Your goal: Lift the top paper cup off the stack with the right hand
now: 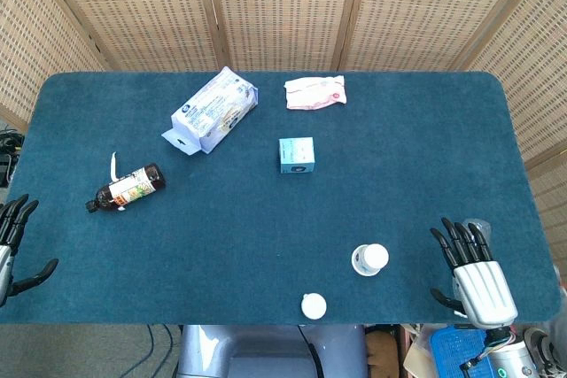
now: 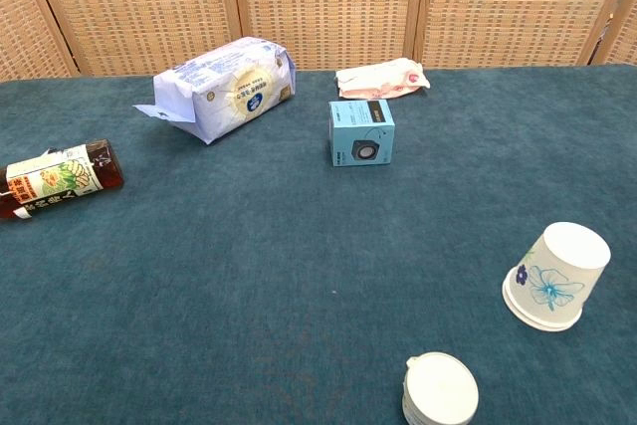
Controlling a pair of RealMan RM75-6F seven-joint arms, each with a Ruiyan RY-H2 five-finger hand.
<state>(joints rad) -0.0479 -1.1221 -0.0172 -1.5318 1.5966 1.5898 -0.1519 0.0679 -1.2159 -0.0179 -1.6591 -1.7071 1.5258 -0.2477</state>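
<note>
Across the blue-carpeted bench [image 1: 266,245] my two hands sit at the near corners, both empty with fingers spread wide. Far ahead of my right hand [image 1: 472,272] and well off to its left lies the biggest item, a white and blue soft pack [image 1: 211,110], flat on the carpet. Just in front of my left hand [image 1: 12,241], near its own side of the bench, a dark bottle [image 1: 127,189] with a pictured label lies on its side. At the far edge, well ahead of my right hand, rests a crumpled pink and white packet [image 1: 315,92]. Nearer, between that packet and my right hand, stands a small light blue box [image 1: 297,154] with a speaker printed on its front.

Just to the left of my right hand, apart from its fingers, stands the upside-down paper cup [image 2: 553,276] with a blue flower print; whether it is one cup or a stack I cannot tell. Farther left and closer to me, by the bench edge, stands a small white tub with a lid, upright.
</note>
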